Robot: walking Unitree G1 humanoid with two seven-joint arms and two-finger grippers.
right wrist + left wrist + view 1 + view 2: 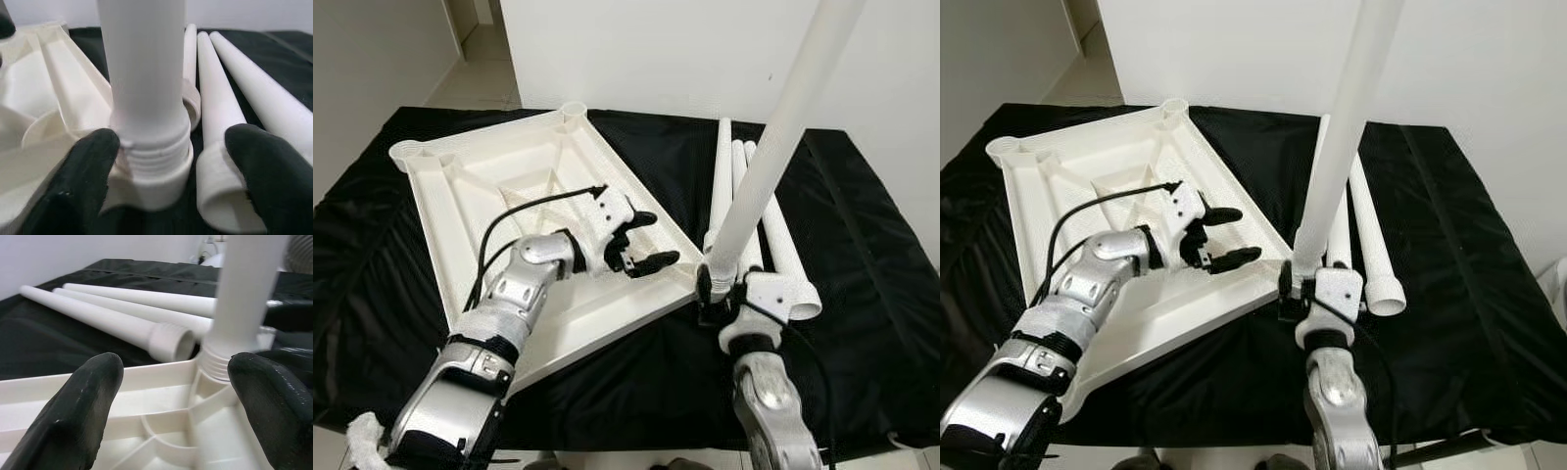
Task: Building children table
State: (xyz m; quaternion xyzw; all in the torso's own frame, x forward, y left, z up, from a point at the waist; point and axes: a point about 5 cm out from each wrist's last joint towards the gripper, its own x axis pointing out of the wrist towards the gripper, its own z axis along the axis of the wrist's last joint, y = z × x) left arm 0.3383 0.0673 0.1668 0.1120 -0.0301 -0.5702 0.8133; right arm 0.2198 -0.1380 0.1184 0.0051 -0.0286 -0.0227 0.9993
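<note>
tabletop [460,196], white and ribbed, lies upside down; a leg [773,147] stands in its corner socket, both grippers' fingers spread apart.

We've got the white tabletop [548,225] lying upside down on the black-covered desk [862,294]. Left tool [644,242] hovers open over it, near its corner where one leg [773,147] stands upright. Right tool [722,294] sits at that leg's base; spare legs [773,230] lie just beside.

Upright leg [773,147] cut off by frame top, its threaded base hidden behind right gripper [720,294]; tabletop [460,196] underside partly covered by left arm.
</note>
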